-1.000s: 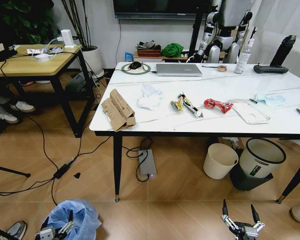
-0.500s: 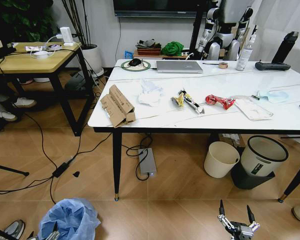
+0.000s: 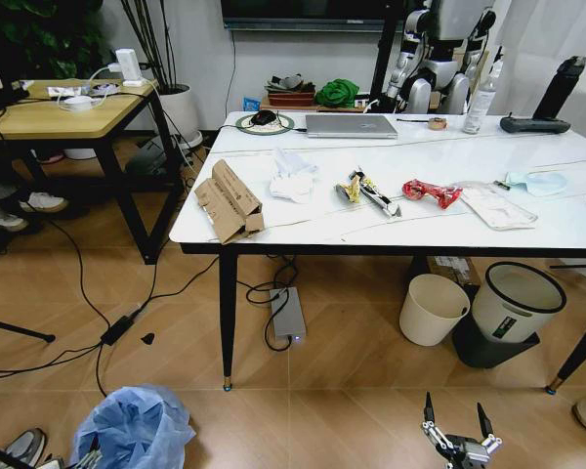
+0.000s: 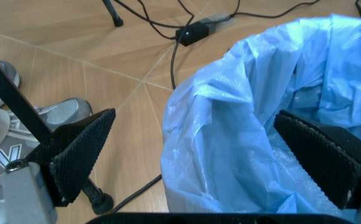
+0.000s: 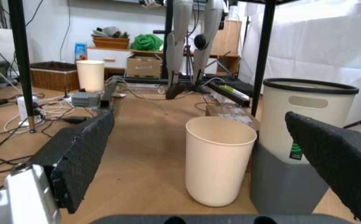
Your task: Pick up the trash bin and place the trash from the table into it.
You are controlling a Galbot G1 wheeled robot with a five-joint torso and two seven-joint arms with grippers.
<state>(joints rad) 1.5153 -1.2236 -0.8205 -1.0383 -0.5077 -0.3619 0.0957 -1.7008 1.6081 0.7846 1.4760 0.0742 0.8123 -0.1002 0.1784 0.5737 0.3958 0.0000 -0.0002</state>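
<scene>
Lowered further, left gripper [image 4: 193, 154] spreads open astride the trash bin [image 4: 274, 116] rim.

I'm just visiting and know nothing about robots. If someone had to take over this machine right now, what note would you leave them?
Left gripper: open, one finger outside and one inside the trash bin's blue bag, nothing clamped yet.
Right gripper: open and empty, low near the floor in front of the table.
Trash bin: on the floor, at the robot's left.
Trash on the table: brown cardboard, white tissue, yellow-black wrapper, red wrapper, clear tray, pale-blue mask.
Done: nothing is binned.
Left: grip and lift the bin, then put in every piece.
</scene>
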